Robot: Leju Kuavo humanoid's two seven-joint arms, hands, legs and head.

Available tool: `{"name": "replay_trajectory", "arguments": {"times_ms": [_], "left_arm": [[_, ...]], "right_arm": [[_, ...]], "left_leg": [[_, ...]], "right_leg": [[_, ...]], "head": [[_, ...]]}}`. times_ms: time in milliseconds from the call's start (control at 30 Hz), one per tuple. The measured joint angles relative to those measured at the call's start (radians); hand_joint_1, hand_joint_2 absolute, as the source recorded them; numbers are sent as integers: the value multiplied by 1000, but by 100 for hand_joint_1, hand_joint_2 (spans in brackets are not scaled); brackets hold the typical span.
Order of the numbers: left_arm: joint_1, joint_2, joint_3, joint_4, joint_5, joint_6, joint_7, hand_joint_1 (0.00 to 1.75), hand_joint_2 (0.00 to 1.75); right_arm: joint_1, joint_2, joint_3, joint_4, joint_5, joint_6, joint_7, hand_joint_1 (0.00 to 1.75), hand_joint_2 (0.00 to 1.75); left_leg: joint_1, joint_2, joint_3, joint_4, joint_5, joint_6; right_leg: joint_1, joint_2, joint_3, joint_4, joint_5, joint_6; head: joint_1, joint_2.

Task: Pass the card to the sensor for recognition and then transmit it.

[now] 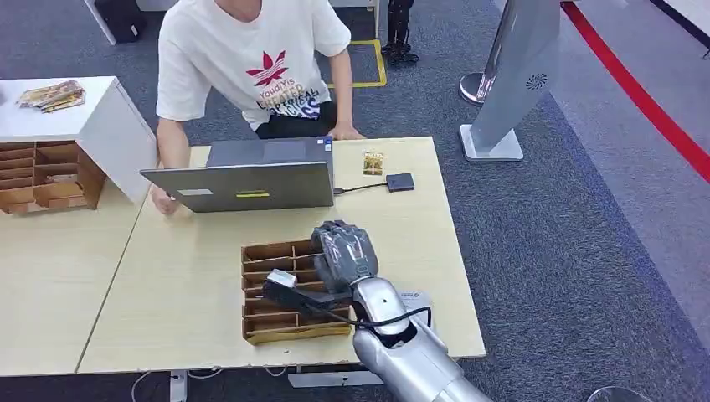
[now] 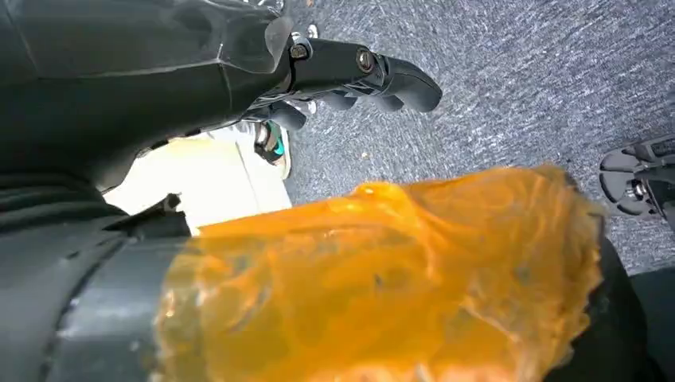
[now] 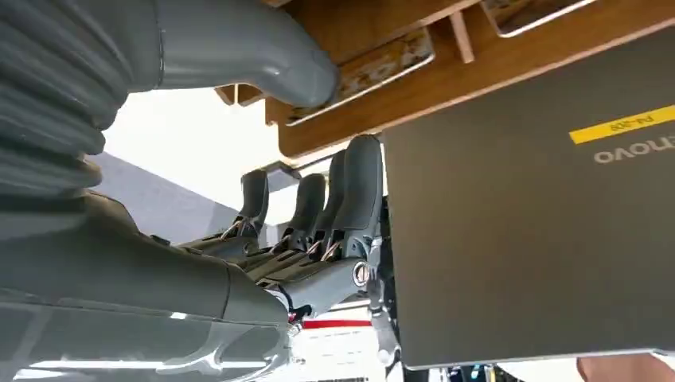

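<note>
My right hand (image 1: 343, 251) hovers over the wooden slotted card tray (image 1: 251, 251) in the middle of the table, fingers spread and holding nothing. From the right wrist, its thumb (image 3: 263, 56) lies against a card (image 3: 374, 68) standing in a slot of the tray (image 3: 477, 72), while the fingers (image 3: 354, 191) point toward the laptop's back (image 3: 517, 239). A small patterned card (image 1: 373, 162) lies flat beside the black sensor (image 1: 400, 182), which is cabled to the laptop (image 1: 251, 180). My left hand (image 2: 239, 72) hangs over the carpet, fingers loosely extended and holding nothing.
A person in a white shirt (image 1: 251, 59) sits behind the laptop, one hand (image 1: 165, 203) by its left edge. A second wooden organiser (image 1: 42, 176) and a white box (image 1: 59, 117) stand on the left table. A grey kiosk stand (image 1: 515, 75) is on the carpet to the right.
</note>
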Motion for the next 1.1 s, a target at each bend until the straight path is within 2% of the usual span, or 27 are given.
{"name": "replay_trajectory", "arguments": {"times_ms": [167,433,633,733,1100], "left_arm": [[-1,-2,0,0,0,0,0,0,0],[-2,-2,0,0,0,0,0,0,0],[-2,-2,0,0,2,0,-1,0,0],[-2,-2,0,0,2,0,-1,0,0],[-2,-2,0,0,3,0,-2,0,0]], "right_arm": [[0,11,-1,0,-2,3,-4,96,175],[-1,15,-1,3,-3,5,-6,110,175],[0,15,-2,6,-3,6,-6,110,175],[0,15,-2,8,-3,6,-6,117,175],[-1,15,-3,15,-3,8,-6,112,175]], "left_leg": [[0,0,0,0,0,0],[0,0,0,0,0,0],[0,0,0,0,0,0],[0,0,0,0,0,0],[0,0,0,0,0,0]], "right_leg": [[0,0,0,0,0,0],[0,0,0,0,0,0],[0,0,0,0,0,0],[0,0,0,0,0,0],[0,0,0,0,0,0]], "head": [[0,0],[0,0],[0,0],[0,0],[0,0]]}}
